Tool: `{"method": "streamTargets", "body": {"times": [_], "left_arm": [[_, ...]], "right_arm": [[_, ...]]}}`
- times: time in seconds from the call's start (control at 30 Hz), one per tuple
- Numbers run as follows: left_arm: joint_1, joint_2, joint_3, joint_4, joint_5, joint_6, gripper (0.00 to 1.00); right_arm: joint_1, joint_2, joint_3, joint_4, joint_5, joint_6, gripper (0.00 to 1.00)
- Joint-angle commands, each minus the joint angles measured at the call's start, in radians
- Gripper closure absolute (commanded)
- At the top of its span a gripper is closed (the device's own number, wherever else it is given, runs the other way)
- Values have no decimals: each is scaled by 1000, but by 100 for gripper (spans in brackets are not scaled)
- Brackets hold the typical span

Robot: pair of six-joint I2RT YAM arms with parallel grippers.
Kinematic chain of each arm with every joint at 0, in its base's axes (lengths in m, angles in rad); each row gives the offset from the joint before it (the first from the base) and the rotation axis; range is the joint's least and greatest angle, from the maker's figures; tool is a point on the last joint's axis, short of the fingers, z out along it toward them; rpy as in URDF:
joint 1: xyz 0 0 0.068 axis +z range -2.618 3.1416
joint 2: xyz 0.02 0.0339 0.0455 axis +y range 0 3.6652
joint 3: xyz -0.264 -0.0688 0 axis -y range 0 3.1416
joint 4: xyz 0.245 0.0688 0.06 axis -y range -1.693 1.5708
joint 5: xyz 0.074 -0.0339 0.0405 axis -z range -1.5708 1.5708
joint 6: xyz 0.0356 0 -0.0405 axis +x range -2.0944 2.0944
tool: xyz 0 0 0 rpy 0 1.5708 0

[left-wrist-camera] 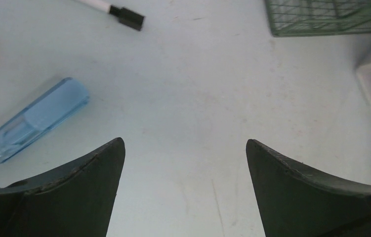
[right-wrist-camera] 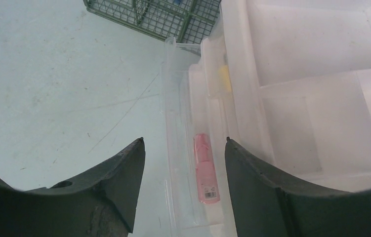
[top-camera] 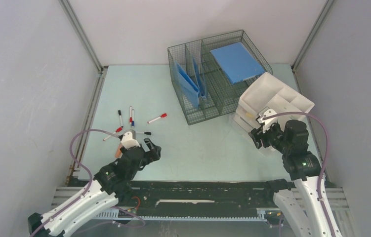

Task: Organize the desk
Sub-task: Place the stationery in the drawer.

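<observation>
We see desk [top-camera: 198, 148]: markers [top-camera: 133, 117], blue highlighter [left-wrist-camera: 35, 118] by left gripper [left-wrist-camera: 183, 143]; wire basket [top-camera: 208, 111], clear organizer [top-camera: 246, 101] ahead of right gripper [right-wrist-camera: 183, 140].

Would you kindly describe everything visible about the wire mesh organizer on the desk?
The wire mesh organizer is a dark, boxy basket of thin metal grid, open on top and split by mesh walls into several compartments. It stands upright on the desk, toward the far side, right of centre. Blue folders lean in its narrow left slots, and a blue pad rests tilted over its right rear part. A white plastic tray sits by its near right corner; contact is unclear.
</observation>
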Motion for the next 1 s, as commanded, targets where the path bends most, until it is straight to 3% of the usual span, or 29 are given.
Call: {"method": "streamTargets", "body": {"times": [0.0, 0.17, 0.3, 0.5, 0.67, 0.97], "left_arm": [[106, 91, 82, -46, 94, 6, 0], [197, 190, 111, -51, 85, 27, 0], [242, 199, 111, -32, -4, 14, 0], [465, 183, 27, 55, 121, 30, 0], [579, 195, -2, 85, 129, 30, 0], [624, 381, 15, 136, 191, 50, 0]], "right_arm": [[-8, -15, 18, 4, -36, -14, 32], [-10, -26, 18, 1, -48, -16, 32], [-10, -33, 18, 1, -56, -18, 32], [-12, -53, 19, -2, -73, -18, 32], [-13, -63, 23, -9, -89, -19, 32], [-13, -67, 23, -10, -100, -16, 31]]}}
